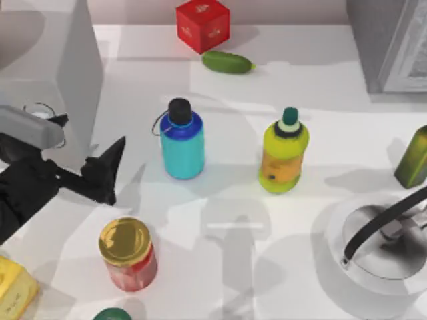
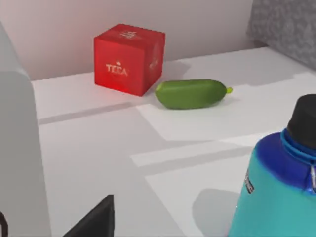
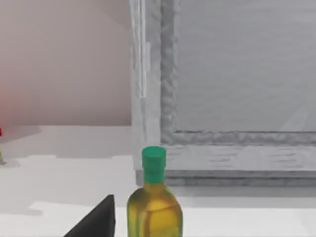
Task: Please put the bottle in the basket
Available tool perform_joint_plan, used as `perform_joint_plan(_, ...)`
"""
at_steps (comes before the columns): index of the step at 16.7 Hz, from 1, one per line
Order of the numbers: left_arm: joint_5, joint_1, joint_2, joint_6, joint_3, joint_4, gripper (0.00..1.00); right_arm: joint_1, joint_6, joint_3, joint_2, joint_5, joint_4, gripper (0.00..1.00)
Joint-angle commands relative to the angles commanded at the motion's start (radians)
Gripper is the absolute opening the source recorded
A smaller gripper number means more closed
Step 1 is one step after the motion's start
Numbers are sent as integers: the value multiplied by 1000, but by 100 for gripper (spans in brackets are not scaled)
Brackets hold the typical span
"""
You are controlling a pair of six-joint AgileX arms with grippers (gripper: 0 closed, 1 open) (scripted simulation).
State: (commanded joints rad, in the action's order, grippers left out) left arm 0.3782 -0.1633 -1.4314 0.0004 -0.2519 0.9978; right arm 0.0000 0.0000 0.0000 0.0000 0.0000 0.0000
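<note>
The cyan bottle [image 1: 182, 143] with a black cap and thin loop strap stands upright left of the table's middle; its shoulder and cap also show in the left wrist view [image 2: 281, 182]. My left gripper [image 1: 113, 171] hovers open just left of the bottle, apart from it, with nothing between its fingers; one black finger [image 2: 94, 222] shows in the left wrist view. The white basket [image 1: 337, 230] with a black arched handle sits at the front right. One finger [image 3: 94, 222] of my right gripper stands far to the side in its wrist view, open and holding nothing.
A red tea box [image 1: 203, 25] and a cucumber [image 1: 228, 62] lie at the back. A yellow-green bottle [image 1: 284, 152] stands right of middle, a dark olive bottle [image 1: 415, 159] by the right edge. A gold-lidded jar [image 1: 128, 253] stands at front left. Grey cabinets [image 1: 390, 40] flank the back.
</note>
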Motion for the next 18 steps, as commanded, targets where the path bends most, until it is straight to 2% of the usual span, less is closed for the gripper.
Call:
perform_joint_plan(5, 96, -39, -391, 19, -115, 319, 100, 0, 0, 0, 0, 0, 0, 100)
perform_joint_plan(10, 168, -72, -659, 57, -188, 546, 100, 0, 0, 0, 0, 0, 0, 100)
perform_joint_plan(13, 196, -83, -742, 74, -192, 611, 100, 0, 0, 0, 0, 0, 0, 100)
perform_joint_plan(18, 200, -84, -752, 77, -191, 619, 100, 0, 0, 0, 0, 0, 0, 100)
